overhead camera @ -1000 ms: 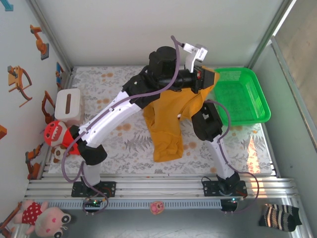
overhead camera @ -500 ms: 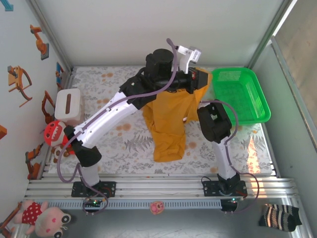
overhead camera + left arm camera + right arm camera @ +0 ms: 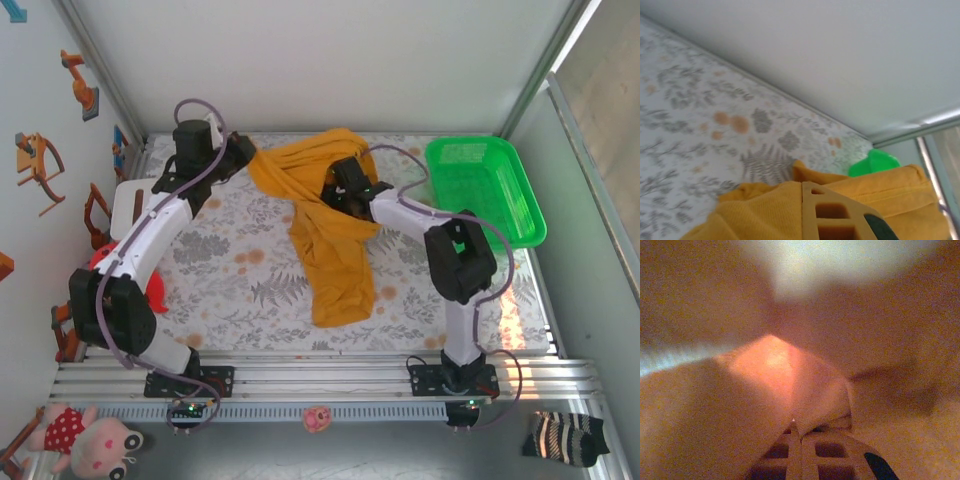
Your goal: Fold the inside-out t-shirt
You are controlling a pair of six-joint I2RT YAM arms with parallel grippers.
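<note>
Top external | green basket (image 3: pixel 480 200) near t-shirt (image 3: pixel 340 270) | left fingers (image 3: pixel 830 215), right fingers (image 3: pixel 815 452) clamped on t-shirt

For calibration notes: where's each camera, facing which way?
Top external: above, behind the bases, looking down on the table; both arms, left gripper and right gripper shut on the t-shirt.
Left wrist: on that wrist, facing low across the table to the back wall; own finger at bottom.
Right wrist: faces shirt cloth up close; own fingers closed.
Shared: t-shirt in all three; green basket in top and left wrist.
</note>
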